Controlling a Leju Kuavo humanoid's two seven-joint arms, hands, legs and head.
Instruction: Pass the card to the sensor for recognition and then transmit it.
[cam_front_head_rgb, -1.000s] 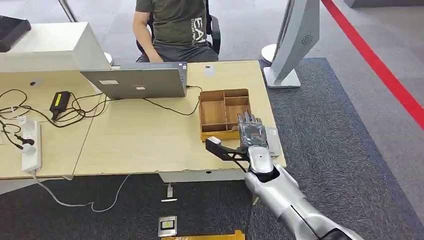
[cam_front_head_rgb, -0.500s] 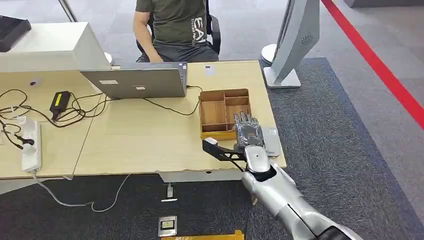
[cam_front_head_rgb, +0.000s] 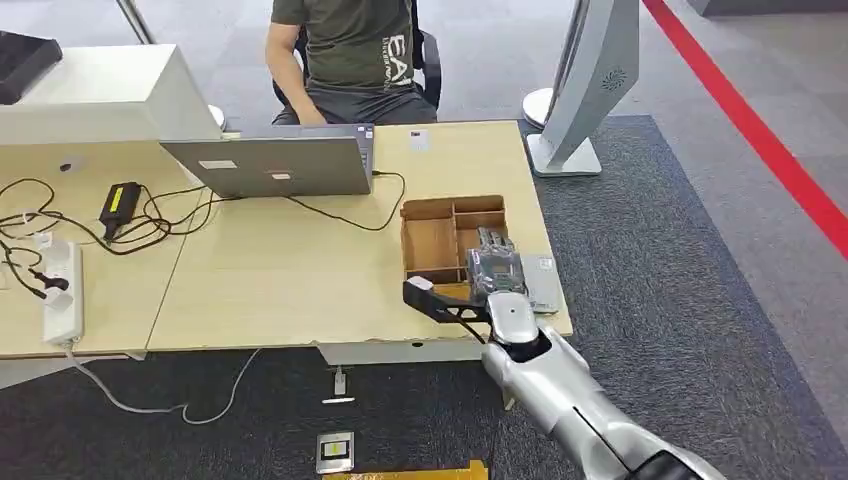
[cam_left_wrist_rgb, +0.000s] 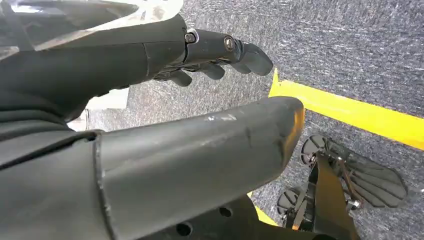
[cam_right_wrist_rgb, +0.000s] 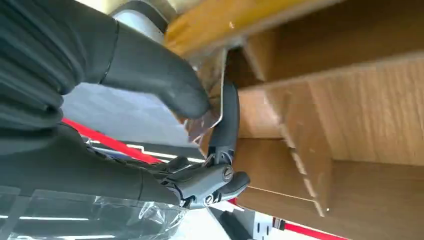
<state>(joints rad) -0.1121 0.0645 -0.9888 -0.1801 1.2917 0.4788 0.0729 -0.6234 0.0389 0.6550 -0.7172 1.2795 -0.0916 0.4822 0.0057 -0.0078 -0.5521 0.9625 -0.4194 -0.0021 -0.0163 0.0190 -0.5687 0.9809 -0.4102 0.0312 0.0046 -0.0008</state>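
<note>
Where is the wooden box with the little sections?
In the head view the wooden box sits on the right part of the table, near its front edge, just ahead of the robot's right hand and to the right of the laptop.

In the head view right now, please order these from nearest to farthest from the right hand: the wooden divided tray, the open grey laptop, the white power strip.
From the right hand:
1. Wooden divided tray, directly under its fingers.
2. Open grey laptop, at the desk's far middle.
3. White power strip, at the far left edge.
</note>
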